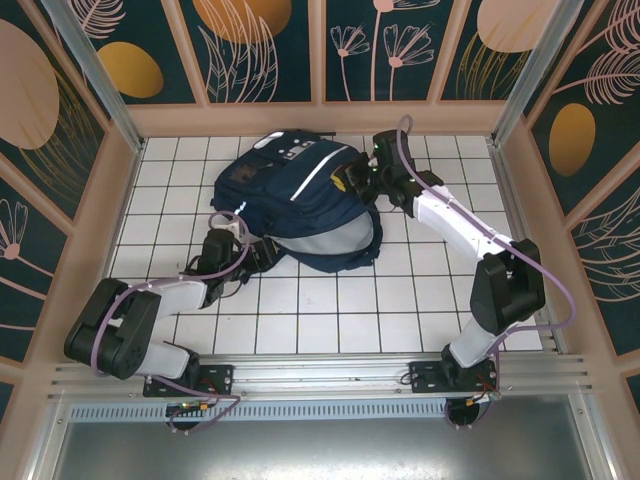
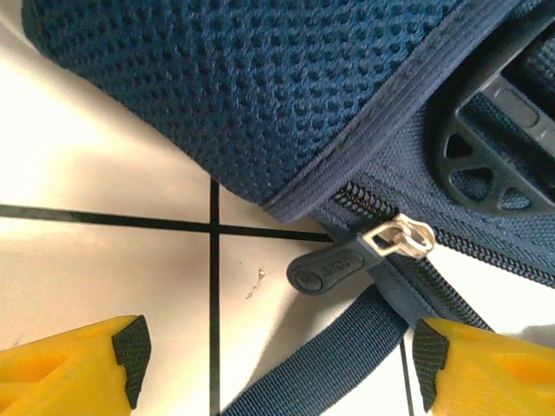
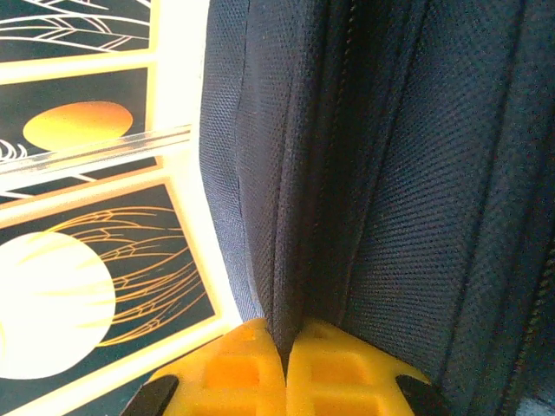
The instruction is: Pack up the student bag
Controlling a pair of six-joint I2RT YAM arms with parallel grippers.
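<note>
You see the student bag (image 1: 295, 205) lying on the tiled table (image 1: 300, 310), toward its far edge, midway between the side edges. Your right gripper (image 3: 286, 347) is closed, pinching a fold of bag fabric on the bag's right side. Your left gripper (image 2: 277, 351) stands wide apart and holds nothing. The zipper pull (image 2: 328, 269) lies just ahead of it, at the bag's near edge.

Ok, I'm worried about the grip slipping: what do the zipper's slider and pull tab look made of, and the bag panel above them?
Slider: silvery metal, judging by its shine. Pull tab: dark matte rubber or soft plastic, apparently moulded. Student bag panel: navy mesh fabric, visibly open-pored.
</note>
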